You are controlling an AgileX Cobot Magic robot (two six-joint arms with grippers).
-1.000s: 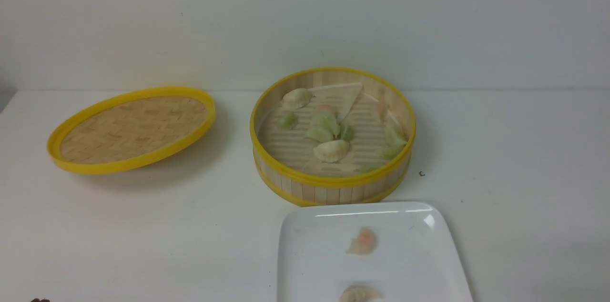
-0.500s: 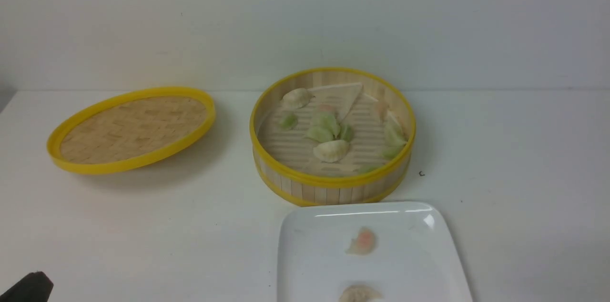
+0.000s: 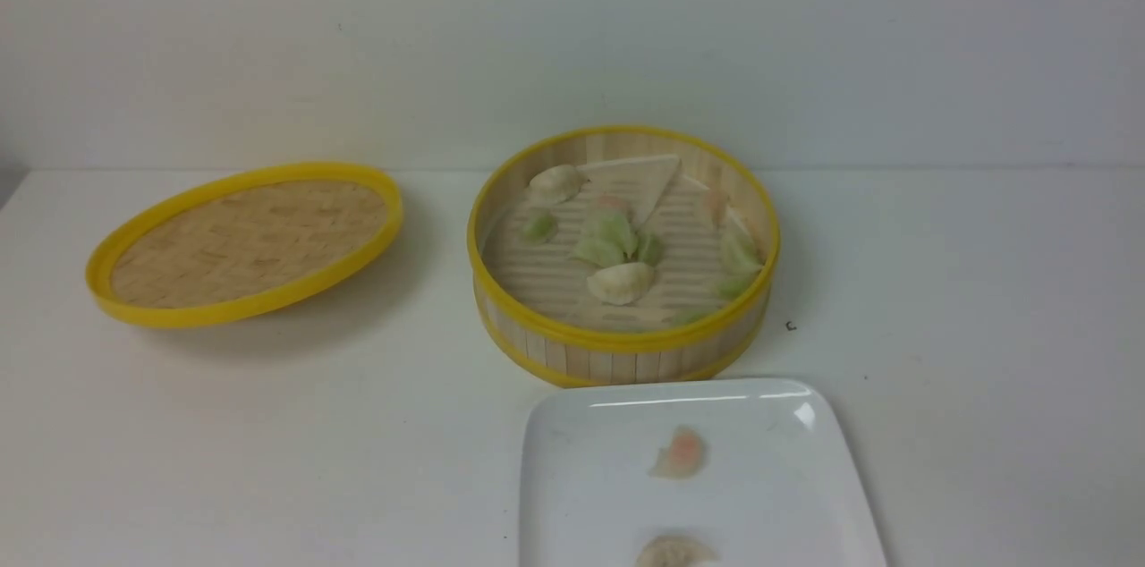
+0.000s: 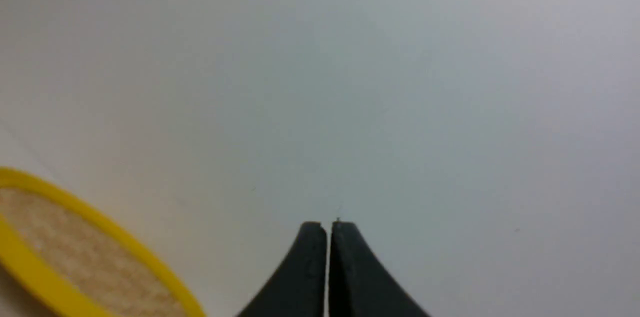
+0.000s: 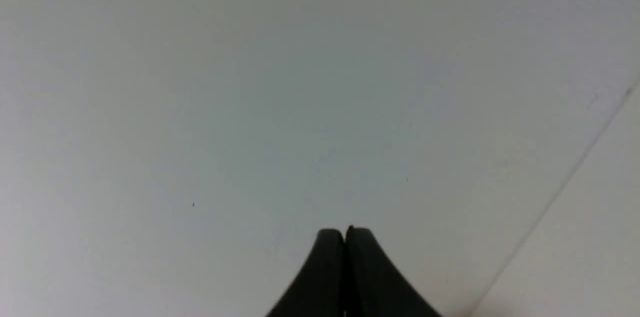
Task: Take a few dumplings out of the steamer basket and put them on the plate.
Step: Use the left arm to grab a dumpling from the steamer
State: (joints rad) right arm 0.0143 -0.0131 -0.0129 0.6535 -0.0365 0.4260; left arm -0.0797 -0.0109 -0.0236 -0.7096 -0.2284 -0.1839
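The steamer basket point(image 3: 626, 352) stands at the table's middle with several dumplings point(image 3: 621, 283) on its ribbed floor, pale green and whitish. In front of it lies the white plate point(image 3: 778, 495), holding a pink-tinted dumpling point(image 3: 680, 452) and a beige one point(image 3: 673, 552) at the frame's bottom edge. Neither arm shows in the front view. In the left wrist view my left gripper point(image 4: 328, 226) is shut with nothing in it, pointing at the white wall. My right gripper point(image 5: 345, 231) is shut and empty too, pointing at the white wall.
The flat woven lid point(image 3: 246, 241) with its yellow rim lies tilted on the table to the left of the basket; its edge point(image 4: 90, 252) also shows in the left wrist view. A white wall closes the back of the table.
Half a second ago a dark part of the left arm showed at the front view's bottom left corner; it has gone out of view. Basket, plate and dumplings have not moved.
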